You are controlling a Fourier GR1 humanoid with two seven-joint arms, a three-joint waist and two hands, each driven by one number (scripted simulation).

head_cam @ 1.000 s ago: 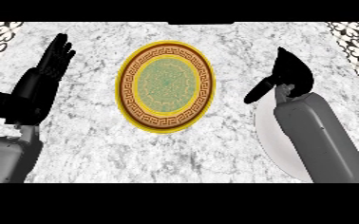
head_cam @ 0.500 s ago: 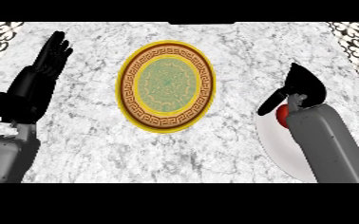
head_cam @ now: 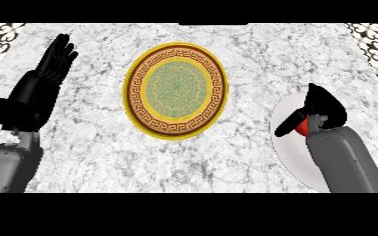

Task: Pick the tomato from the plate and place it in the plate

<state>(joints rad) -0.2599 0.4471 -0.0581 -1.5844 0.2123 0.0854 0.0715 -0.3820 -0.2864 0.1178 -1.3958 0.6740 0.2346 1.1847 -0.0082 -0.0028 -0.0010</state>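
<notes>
Where I look down, the marble counter [head_cam: 96, 165] shows open stone between the gold-rimmed patterned plate [head_cam: 133, 87] at centre and the white plate [head_cam: 288, 152] by the right edge. My left hand [head_cam: 44, 82] rests at the left edge, fingers straight and together. My right hand [head_cam: 325, 109] is still open at the tomato [head_cam: 301, 126] on the white plate.

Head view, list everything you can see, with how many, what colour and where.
counter: one, grey-white marble, fills the view
patterned plate: one, yellow rim, brown band, green middle, centre of the counter
white plate: one, white, at the right, partly under the right forearm
tomato: one, red, on the white plate, mostly hidden by the hand
left robot hand: one, black, open, fingers up, resting at the left edge
right robot hand: one, black, at the right, still open, at the tomato
</notes>
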